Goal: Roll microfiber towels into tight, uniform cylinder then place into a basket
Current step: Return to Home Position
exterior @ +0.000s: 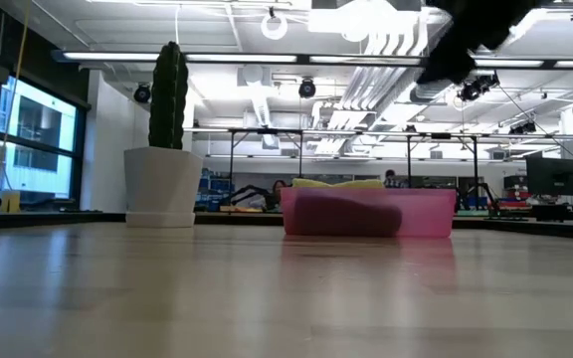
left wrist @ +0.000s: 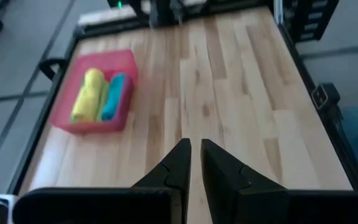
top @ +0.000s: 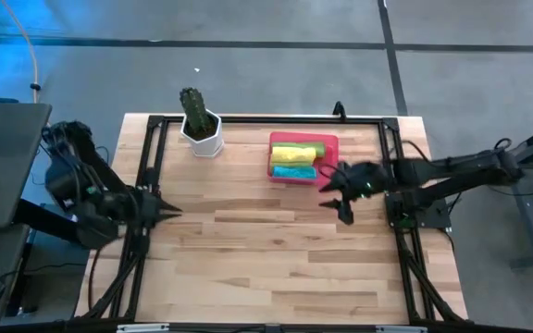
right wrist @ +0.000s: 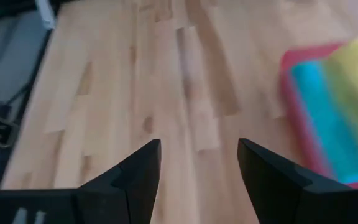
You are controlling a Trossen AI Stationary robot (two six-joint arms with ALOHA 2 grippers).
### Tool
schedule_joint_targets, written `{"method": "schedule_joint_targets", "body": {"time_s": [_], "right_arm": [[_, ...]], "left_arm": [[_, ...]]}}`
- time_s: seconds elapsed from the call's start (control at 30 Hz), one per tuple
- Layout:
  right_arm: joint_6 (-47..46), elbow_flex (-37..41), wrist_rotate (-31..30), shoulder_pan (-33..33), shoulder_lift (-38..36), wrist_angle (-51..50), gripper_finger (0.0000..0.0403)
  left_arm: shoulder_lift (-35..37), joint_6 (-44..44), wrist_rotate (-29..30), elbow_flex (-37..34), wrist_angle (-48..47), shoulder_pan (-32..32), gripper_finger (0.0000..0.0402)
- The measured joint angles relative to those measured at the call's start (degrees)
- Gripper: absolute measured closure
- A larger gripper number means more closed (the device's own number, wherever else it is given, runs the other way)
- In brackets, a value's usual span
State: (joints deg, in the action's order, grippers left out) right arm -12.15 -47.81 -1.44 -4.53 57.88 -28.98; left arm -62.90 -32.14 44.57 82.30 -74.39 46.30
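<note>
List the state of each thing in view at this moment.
Basket: upright on the table, holding rolled towels.
Yellow towel: rolled, in the basket.
Blue towel: rolled, beside the yellow one.
Left gripper: shut, empty, at the table's left edge.
Right gripper: open, empty, near the basket.
Cactus pot: upright.

Pink translucent basket (top: 331, 146) sits flat on the table (top: 248, 259), near its far edge, right of centre. Rolled towels lie inside, parallel and touching. The teal roll (top: 292, 172) is on the near side, with the yellow and lime-green rolls (top: 296, 152) behind it.
</note>
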Motion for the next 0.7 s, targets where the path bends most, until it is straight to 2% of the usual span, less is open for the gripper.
{"method": "schedule_joint_targets", "body": {"time_s": [0.2, 0.33, 0.53, 0.7], "right_arm": [[-11.1, 20.5, -3.4, -6.4, -10.7, 18.5, 0.0199], [-12.9, 29.8, -6.8, -10.0, -16.7, 30.9, 0.0199], [-9.9, 38.6, -11.5, -13.2, -22.9, 43.1, 0.0199], [-6.9, 43.6, -16.0, -14.3, -25.3, 50.2, 0.0199]], "left_arm": [[4.9, 1.3, 4.6, 0.0, 0.0, 2.1, 0.0371], [7.8, 1.3, 7.2, -2.2, 1.3, 2.6, 0.0371], [14.5, -3.8, 8.8, -14.5, 6.4, 2.6, 0.0371], [20.8, -4.5, 8.7, -28.7, 21.6, 2.6, 0.0371]]}}
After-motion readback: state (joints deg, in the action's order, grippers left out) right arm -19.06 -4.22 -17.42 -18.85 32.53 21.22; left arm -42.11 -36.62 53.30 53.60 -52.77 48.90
